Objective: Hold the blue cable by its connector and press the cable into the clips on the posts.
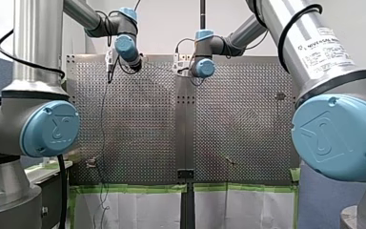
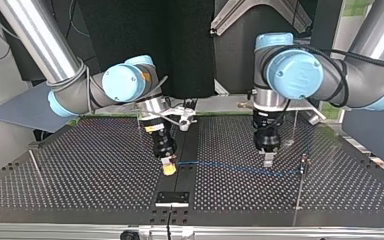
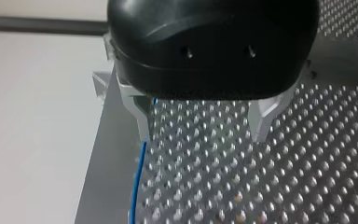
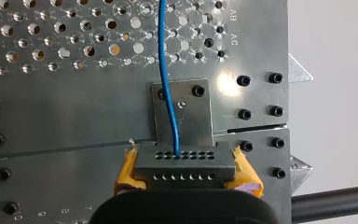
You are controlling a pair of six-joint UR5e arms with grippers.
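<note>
The blue cable [image 2: 230, 167] is being held at one end by its grey connector [image 4: 184, 170]. The connector is being pinched on its two short sides by the yellow pads [image 4: 248, 179] of my right pincer [image 4: 184, 158], which is closed tight on it. In the right wrist view the cable is being seen coming out of one of the connector's little holes. From there it is being led straight ahead, away from the pincer, over a small metal plate [image 4: 193, 116] and on across the holed worktop [image 4: 51, 42].

In the top view the cable's long line is being stretched sideways, low over the worktop. It is being run from the connector near the middle toward the view's right, as far as a thin post [image 2: 299, 192] with a clip [image 2: 304, 161] on it. Whether the cable is being gripped by that clip cannot be told.

My left pincer [image 2: 268, 161] is being held pointing down, just above the cable, between the connector and the post. In the left wrist view its two metal fingers [image 3: 142, 119] are being held wide apart, with nothing between them. The cable is being seen passing under the tip of one finger.
</note>
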